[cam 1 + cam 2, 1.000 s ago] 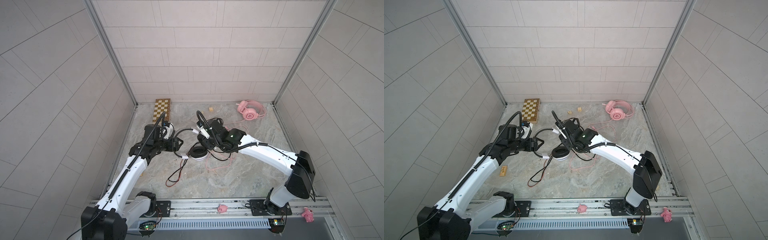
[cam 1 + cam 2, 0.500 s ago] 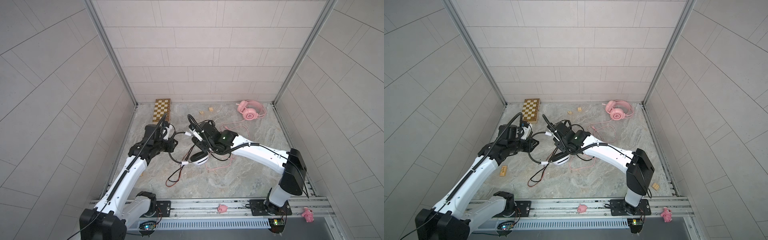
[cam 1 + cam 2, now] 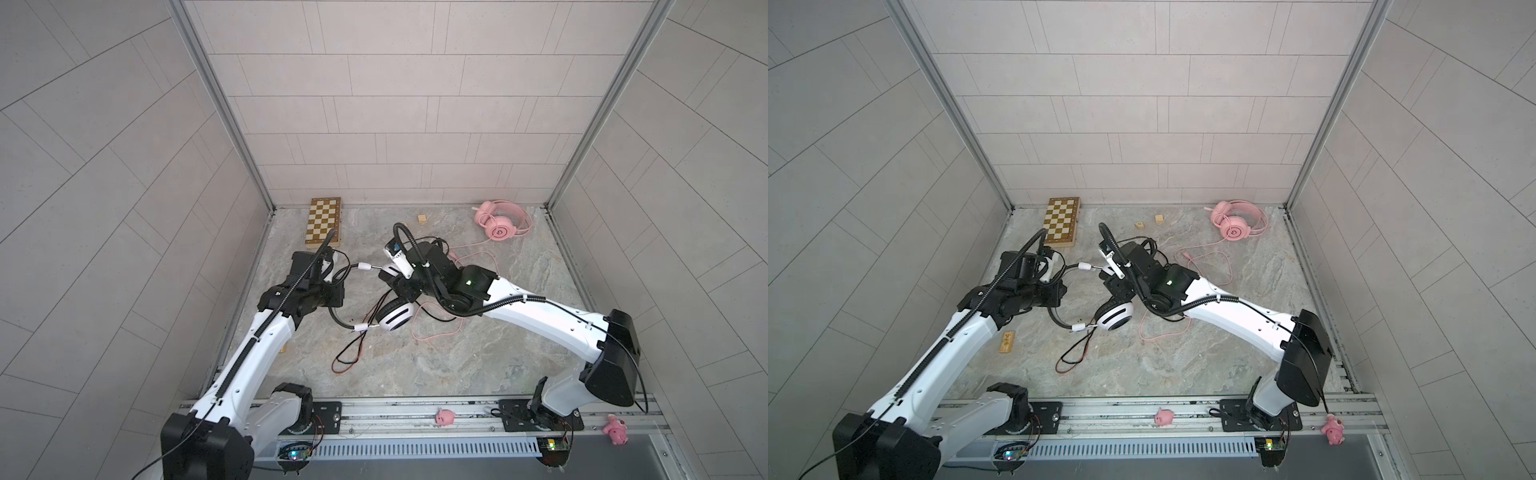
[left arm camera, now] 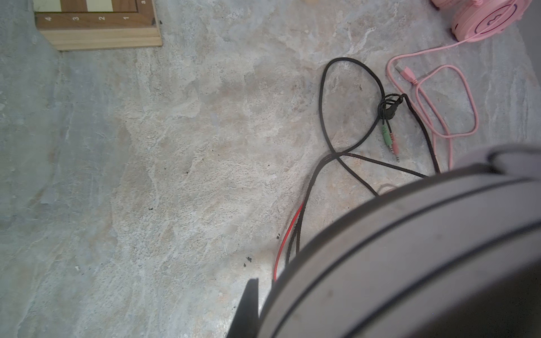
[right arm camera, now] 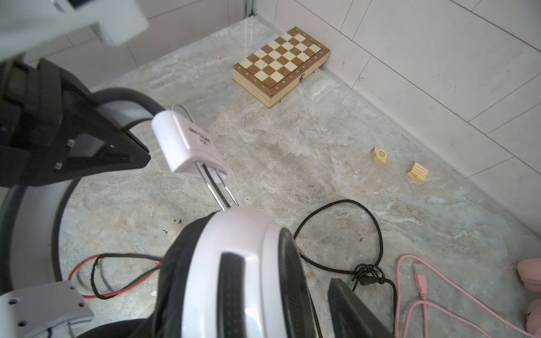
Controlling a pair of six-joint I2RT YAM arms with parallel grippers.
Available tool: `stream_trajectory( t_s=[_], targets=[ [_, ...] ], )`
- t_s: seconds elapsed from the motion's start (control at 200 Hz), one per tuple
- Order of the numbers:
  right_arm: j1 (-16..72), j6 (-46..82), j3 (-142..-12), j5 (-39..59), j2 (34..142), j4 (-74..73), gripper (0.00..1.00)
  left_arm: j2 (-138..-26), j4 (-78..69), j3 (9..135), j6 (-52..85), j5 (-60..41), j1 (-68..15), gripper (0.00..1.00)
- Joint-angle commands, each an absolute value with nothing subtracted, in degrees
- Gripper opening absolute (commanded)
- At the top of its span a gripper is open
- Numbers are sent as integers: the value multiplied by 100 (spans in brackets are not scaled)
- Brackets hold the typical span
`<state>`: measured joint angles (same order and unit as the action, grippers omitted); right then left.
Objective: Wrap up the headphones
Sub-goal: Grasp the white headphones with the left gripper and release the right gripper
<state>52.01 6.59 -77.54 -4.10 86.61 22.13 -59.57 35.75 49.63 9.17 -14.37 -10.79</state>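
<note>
The white headphones [image 3: 395, 318] [image 3: 1115, 316] with black stripes hang tilted between my two grippers, the lower ear cup near the floor. My left gripper [image 3: 334, 291] [image 3: 1057, 291] [image 5: 131, 155] is shut on the headband [image 4: 409, 263]. My right gripper [image 3: 399, 286] [image 3: 1117, 286] stands open around the upper ear cup [image 5: 240, 278], with a gap beside one finger [image 5: 351, 307]. The black and red cord [image 3: 353, 353] [image 4: 328, 102] trails loose on the floor. The pink headphones [image 3: 500, 222] [image 3: 1235, 222] lie at the back right, their pink cord [image 4: 439, 117] [image 5: 409, 292] spread out.
A folded chessboard [image 3: 324, 222] [image 3: 1062, 222] lies at the back left. Two small wooden blocks [image 3: 1158, 219] [image 5: 417, 172] sit by the back wall, and another block [image 3: 1008, 342] lies by the left wall. Pink pig toys [image 3: 444, 417] rest on the front rail. Tiled walls close three sides.
My left gripper has shut on the headband. The right arm is in about the same place, and its jaws are around the ear cup.
</note>
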Motion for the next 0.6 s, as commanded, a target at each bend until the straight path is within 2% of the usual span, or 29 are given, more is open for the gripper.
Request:
stream_trajectory(
  t_s=[0.0, 0.085, 0.185, 0.275, 0.525, 0.595],
  targets=[
    [4922, 982, -7471, -473, 8010, 1950, 76, -5752, 3612, 5241, 1144, -1064, -1011, 0],
    [4583, 1286, -7107, -58, 7454, 1600, 77, -5736, 3607, 5230, 1205, -1059, -1002, 0],
    [4166, 1685, -6526, 362, 6640, 1091, 86, -5739, 3573, 5224, 1274, -1072, -981, 0],
    [3922, 1732, -6161, 182, 6103, 908, 92, -5755, 3530, 5230, 1419, -1236, -840, 0],
    [3079, 2015, -5738, 508, 5866, 873, 92, -5883, 3080, 5328, 1884, -1827, -259, 0],
    [2903, 2083, -5612, 598, 5935, 778, 92, -6028, 2990, 5579, 2259, -2267, -8, 0]
  ],
)
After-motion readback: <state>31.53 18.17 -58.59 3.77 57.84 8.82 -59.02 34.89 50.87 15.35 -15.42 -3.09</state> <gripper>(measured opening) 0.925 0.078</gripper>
